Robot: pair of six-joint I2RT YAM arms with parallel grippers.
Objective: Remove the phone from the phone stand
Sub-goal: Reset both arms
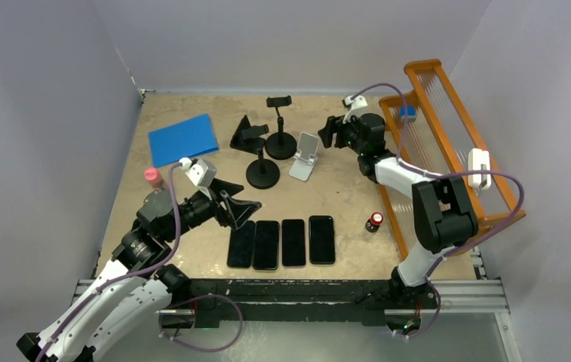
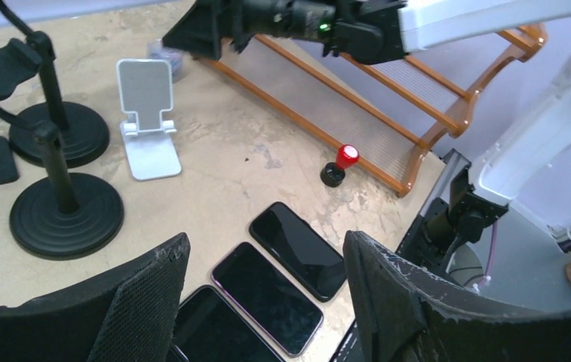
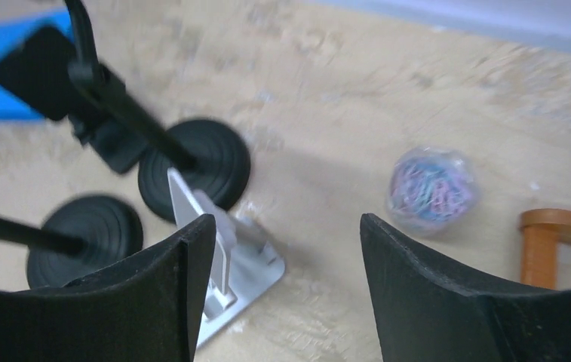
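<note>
Several dark phones lie flat side by side near the table's front edge (image 1: 293,242); three of them show in the left wrist view (image 2: 265,296). The white phone stand (image 1: 305,154) holds no phone; it also shows in the left wrist view (image 2: 148,117) and the right wrist view (image 3: 229,264). Two black pole stands (image 1: 262,170) (image 1: 280,124) and a black wedge stand (image 1: 248,134) hold no phone either. My left gripper (image 1: 244,210) (image 2: 267,245) is open and empty high above the table near the phone row's left end. My right gripper (image 1: 329,132) (image 3: 286,226) is open and empty just right of the white stand.
A blue notebook (image 1: 184,139) lies at the back left, with a pink-capped bottle (image 1: 152,177) near it. A small red-capped bottle (image 1: 374,221) stands right of the phones. An orange wooden rack (image 1: 440,136) runs along the right edge. A bundle of coloured clips (image 3: 431,185) lies near it.
</note>
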